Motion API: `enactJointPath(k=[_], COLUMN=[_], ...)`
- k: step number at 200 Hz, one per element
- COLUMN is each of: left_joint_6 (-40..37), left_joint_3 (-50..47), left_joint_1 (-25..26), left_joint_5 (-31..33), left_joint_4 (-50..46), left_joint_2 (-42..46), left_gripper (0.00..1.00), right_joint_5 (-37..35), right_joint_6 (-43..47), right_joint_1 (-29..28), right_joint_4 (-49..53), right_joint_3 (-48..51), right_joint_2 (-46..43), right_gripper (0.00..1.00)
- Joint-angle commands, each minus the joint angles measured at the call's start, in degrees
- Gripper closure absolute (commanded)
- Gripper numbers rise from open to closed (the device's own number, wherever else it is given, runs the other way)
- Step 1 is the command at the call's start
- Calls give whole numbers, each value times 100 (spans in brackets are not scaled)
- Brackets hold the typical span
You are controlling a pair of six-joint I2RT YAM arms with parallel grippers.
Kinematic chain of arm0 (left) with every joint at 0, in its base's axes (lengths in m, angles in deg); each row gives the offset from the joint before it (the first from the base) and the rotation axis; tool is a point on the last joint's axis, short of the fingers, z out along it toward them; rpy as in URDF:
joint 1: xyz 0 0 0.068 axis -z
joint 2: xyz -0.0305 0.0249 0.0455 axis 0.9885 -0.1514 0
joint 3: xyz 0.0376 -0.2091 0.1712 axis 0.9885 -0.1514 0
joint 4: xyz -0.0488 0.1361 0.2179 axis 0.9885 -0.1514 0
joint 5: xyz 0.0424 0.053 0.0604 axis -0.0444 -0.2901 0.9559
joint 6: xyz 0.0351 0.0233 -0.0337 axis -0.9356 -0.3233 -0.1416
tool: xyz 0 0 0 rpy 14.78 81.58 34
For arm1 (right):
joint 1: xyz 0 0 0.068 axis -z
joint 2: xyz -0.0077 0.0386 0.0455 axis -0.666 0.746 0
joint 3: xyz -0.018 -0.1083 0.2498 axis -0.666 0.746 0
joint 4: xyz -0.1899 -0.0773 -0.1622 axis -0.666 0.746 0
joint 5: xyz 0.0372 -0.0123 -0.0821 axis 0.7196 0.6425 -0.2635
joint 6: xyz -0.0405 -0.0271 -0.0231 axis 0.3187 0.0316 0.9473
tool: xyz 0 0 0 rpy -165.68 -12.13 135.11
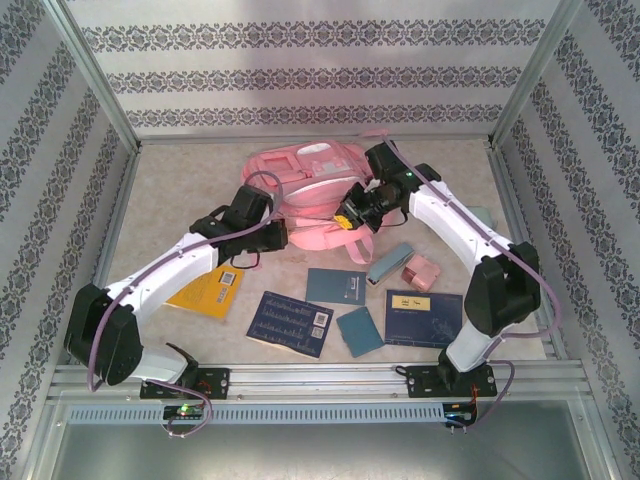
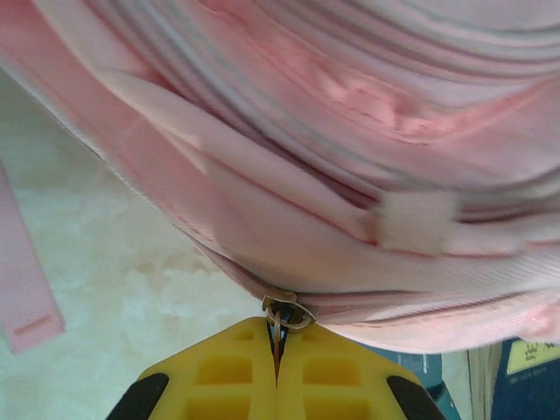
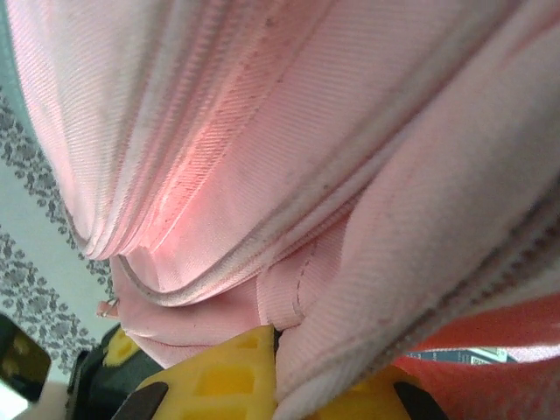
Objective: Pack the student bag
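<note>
Top view: student bag [image 1: 310,190] lies flat at ctr-back of table [image 1: 180,180], straps trailing toward the arms. L gripper [image 1: 283,236] is at the bag's near-left edge, R gripper [image 1: 347,216] at its near-right edge, both touching pink fabric. Nearer the arm bases, spread across the table: yellow book [image 1: 205,290] partly under the L arm, dark blue book [image 1: 290,322], teal notebook [image 1: 335,285], smaller teal notebook [image 1: 360,330], second dark blue book [image 1: 423,318], grey-blue case [image 1: 390,262] w/ a small pink box [image 1: 420,272] just beside it. L wrist view: L gripper [image 2: 278,337] is clenched, yellow fingers [image 2: 227,367] pressed together on a small metal zip pull [image 2: 284,313] at the bag's [image 2: 350,131] lower seam; loose pink strap [image 2: 22,280] lies on the pale table at left. R wrist view: R gripper [image 3: 293,372] is clamped on a fold of the bag's [image 3: 262,175] fabric, w/ the fold pinched btwn the yellow fingers [image 3: 232,376] and the bag's seams bunched just above.
</note>
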Motion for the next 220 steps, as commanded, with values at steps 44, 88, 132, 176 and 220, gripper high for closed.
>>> enactJointPath(k=[44,88,132,176,220], left_joint_6=[-474,-511,-498,-534,-606], left_joint_3=[183,203,324,730,1011], left_joint_1=[-605,-1024,-1459,-1779,-1970], left_joint_5=[-131,-198,-163,-145,-490], left_joint_4=[-277,-232,-182,-234,-322], left_joint_2=[-319,-513,-764,-1387,-1441], left_gripper=[100,100,100,99,89], right_joint_5=[210,347,493,575,617], right_joint_6=[2058,2406,2515,2595,2897], right_joint_1=[253,329,373,373,259], right_joint_4=[-41,-63,-192,-212,-219], right_joint_3=[-276,-140,75,158,18], right_joint_2=[-206,-345,-472,-508,-499], right_gripper=[100,100,100,100,100])
